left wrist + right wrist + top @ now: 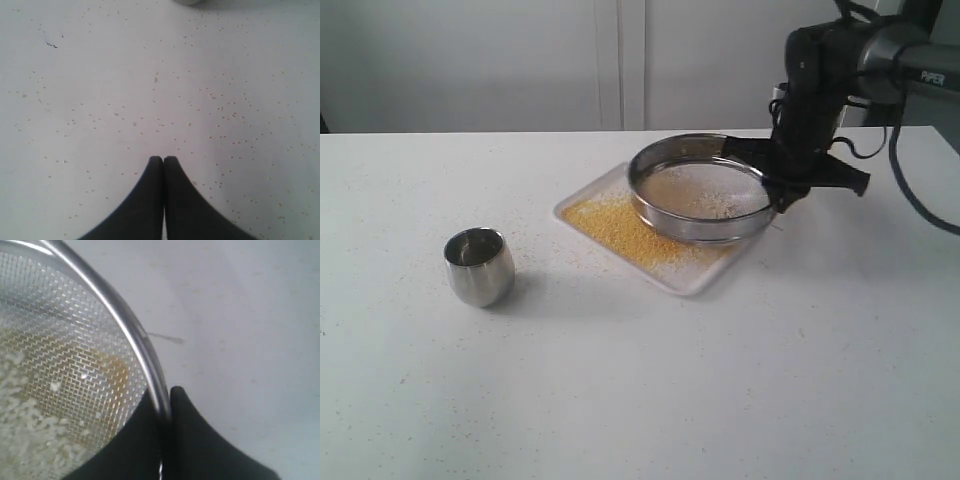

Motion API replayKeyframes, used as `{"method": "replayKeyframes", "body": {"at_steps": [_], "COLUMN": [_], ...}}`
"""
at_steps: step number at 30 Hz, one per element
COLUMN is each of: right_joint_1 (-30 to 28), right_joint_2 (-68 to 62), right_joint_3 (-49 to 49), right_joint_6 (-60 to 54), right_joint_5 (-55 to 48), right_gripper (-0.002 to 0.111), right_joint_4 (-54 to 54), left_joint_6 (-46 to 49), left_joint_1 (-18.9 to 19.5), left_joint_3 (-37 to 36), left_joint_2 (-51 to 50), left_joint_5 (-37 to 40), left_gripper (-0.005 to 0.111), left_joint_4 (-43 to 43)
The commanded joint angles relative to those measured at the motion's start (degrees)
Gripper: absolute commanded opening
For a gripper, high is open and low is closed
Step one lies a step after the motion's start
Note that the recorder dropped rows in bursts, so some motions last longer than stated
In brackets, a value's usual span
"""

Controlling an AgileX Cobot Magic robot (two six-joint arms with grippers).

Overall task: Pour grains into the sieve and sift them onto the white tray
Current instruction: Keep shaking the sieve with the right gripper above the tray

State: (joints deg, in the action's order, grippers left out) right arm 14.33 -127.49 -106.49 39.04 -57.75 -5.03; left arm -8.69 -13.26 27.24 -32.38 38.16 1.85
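The round sieve, a shiny steel ring with a fine wire mesh bottom, is held over the flat white tray by the right end effector, which is pinched on its rim. Sandy yellow grains are spread on the tray. The left end effector is closed on nothing above the speckled desk. "PIPER" is printed on the right arm.
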Motion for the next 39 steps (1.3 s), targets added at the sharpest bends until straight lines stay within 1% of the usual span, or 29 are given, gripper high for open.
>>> {"method": "replayKeyframes", "body": {"at_steps": [1,4,6,8,9,13,15,16,19,21,23,25,27,28,31,33,35,37,39], "right_joint_1": [5.7,3.52,1.24,0.4,0.6,5.29,6.26,6.07,2.74,1.22,1.59,3.71,5.74,5.92,4.16,2.21,2.0,3.06,3.83], "right_joint_2": [1.13,1.02,1.02,1.02,1.02,1.02,1.02,1.02,1.02,1.02,1.02,1.02,1.02,1.02,1.02,1.02,1.02,1.02,1.02], "right_joint_3": [-0.06,-0.06,-0.06,-0.06,-0.06,-0.06,-0.06,-0.06,-0.06,-0.06,-0.06,-0.06,-0.06,-0.06,-0.06,-0.06,-0.06,-0.06,-0.06], "right_joint_6": [-3.81,0.68,1.72,1.72,1.26,-0.64,-1.72,-1.07,3.09,4.33,2.63,-0.98,-3.33,-2.76,1.52,4.93,4.48,2.0,1.83], "right_joint_5": [8.87,7.45,4.89,2.99,2.9,7.2,8.29,7.96,3.52,0.57,0.08,1.84,4.17,4.71,4.48,2.43,1.72,1.98,2.1], "right_gripper": [0.0,0.0,0.0,0.0,0.0,0.0,0.0,0.0,0.0,0.0,0.0,0.0,0.0,0.0,0.0,0.0,0.0,0.0,0.0], "right_joint_4": [5.03,1.99,1.87,3.72,4.27,5.03,3.11,1.61,-2.85,-1.68,1.7,4.11,2.9,1.44,-3.66,-3.67,-2.06,-1.65,-2.28], "left_joint_6": [-0.1,-0.1,-0.1,-0.1,-0.1,-0.1,-0.1,-0.1,-0.1,-0.1,-0.1,-0.1,-0.1,-0.1,-0.1,-0.1,-0.1,-0.1,-0.1], "left_joint_1": [-0.22,-0.22,-0.22,-0.22,-0.22,-0.22,-0.22,-0.22,-0.22,-0.22,-0.22,-0.22,-0.22,-0.22,-0.22,-0.22,-0.22,-0.22,-0.22], "left_joint_3": [-0.44,-0.44,-0.44,-0.44,-0.44,-0.44,-0.44,-0.44,-0.44,-0.44,-0.44,-0.44,-0.44,-0.44,-0.44,-0.44,-0.44,-0.44,-0.44], "left_joint_2": [0.33,0.33,0.33,0.33,0.33,0.33,0.33,0.33,0.33,0.33,0.33,0.33,0.33,0.33,0.33,0.33,0.33,0.33,0.33], "left_joint_5": [0.47,0.47,0.47,0.47,0.47,0.47,0.47,0.47,0.47,0.47,0.47,0.47,0.47,0.47,0.47,0.47,0.47,0.47,0.47], "left_gripper": [0.0,0.0,0.0,0.0,0.0,0.0,0.0,0.0,0.0,0.0,0.0,0.0,0.0,0.0,0.0,0.0,0.0,0.0,0.0], "left_joint_4": [0.25,0.25,0.25,0.25,0.25,0.25,0.25,0.25,0.25,0.25,0.25,0.25,0.25,0.25,0.25,0.25,0.25,0.25,0.25]}}
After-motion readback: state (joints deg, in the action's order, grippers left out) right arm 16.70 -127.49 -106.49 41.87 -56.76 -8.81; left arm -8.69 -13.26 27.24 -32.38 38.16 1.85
